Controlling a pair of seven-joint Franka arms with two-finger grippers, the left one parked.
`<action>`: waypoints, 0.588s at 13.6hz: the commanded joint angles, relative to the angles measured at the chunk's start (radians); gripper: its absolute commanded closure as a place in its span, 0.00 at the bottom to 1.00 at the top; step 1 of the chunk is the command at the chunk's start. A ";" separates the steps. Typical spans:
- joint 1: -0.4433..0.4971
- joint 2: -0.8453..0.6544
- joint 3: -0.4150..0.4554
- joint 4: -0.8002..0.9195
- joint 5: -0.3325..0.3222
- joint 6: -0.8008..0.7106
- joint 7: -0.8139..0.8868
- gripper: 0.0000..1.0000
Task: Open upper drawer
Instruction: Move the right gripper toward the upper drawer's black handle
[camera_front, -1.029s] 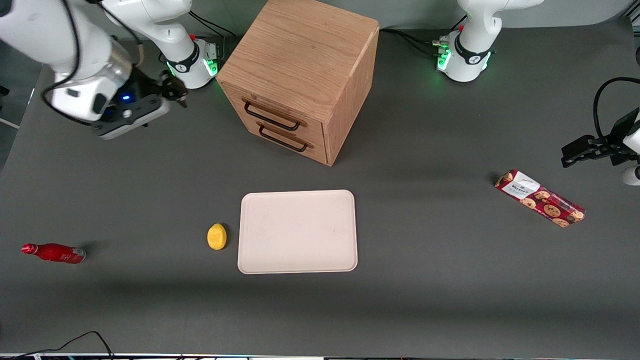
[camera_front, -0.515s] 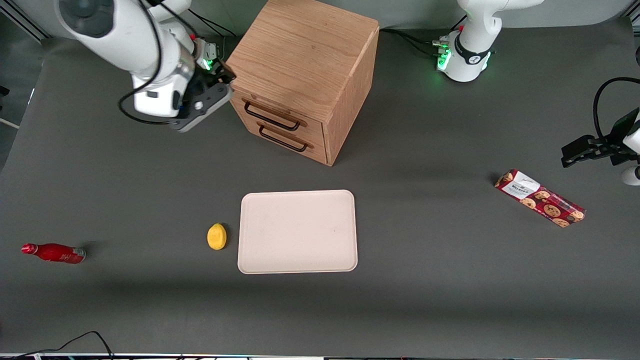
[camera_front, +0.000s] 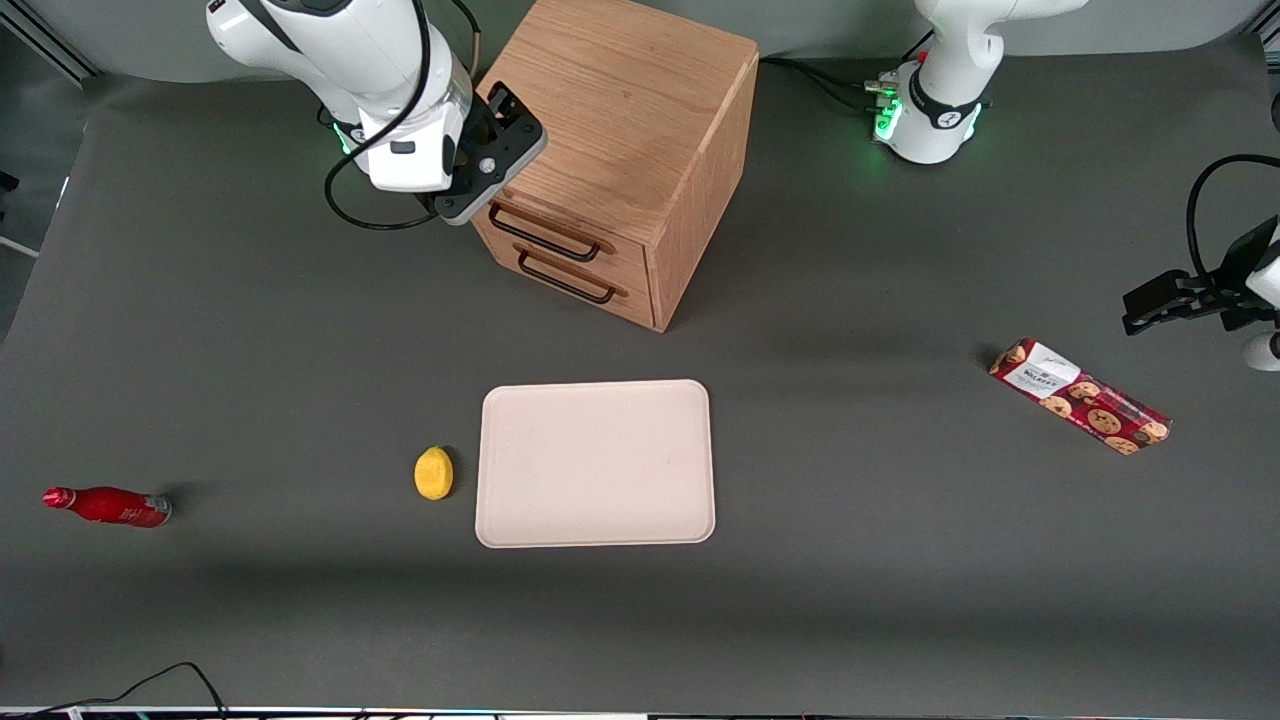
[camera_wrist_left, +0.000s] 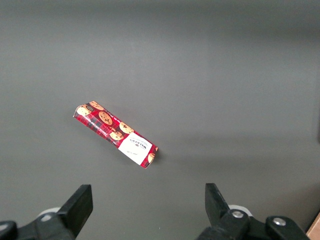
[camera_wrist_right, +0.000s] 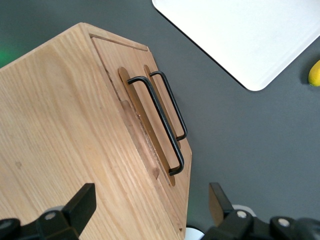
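The oak-wood cabinet (camera_front: 610, 150) stands on the dark grey counter (camera_front: 850, 560), turned at an angle so that its drawer front faces the front camera and the working arm's end. The upper drawer (camera_front: 560, 232) sits shut, flush with the cabinet face, its thin dark bar handle (camera_front: 545, 234) lying along the front just above the matching handle of the lower drawer (camera_front: 575, 280). The tool (camera_front: 500, 140) hangs above the top corner of the cabinet at the working arm's end, over the edge where the top meets the drawer front, apart from the handle. In the right wrist view its two dark fingers (camera_wrist_right: 75, 207) stand wide apart, with nothing between them, the cabinet top and the end of the upper handle (camera_wrist_right: 156, 124) showing in the gap. Nearer the front camera than the cabinet lies a pale rectangular tray (camera_front: 596, 463), with a small yellow lemon (camera_front: 433, 473) just beside it. A red bottle (camera_front: 108, 506) lies on its side toward the working arm's end of the counter, and a red biscuit packet (camera_front: 1080, 396) lies toward the parked arm's end.
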 joint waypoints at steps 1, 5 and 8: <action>0.001 0.037 -0.068 0.004 0.143 -0.006 -0.108 0.00; 0.009 0.077 -0.154 -0.029 0.256 -0.010 -0.249 0.00; 0.003 0.129 -0.157 -0.035 0.213 0.045 -0.252 0.00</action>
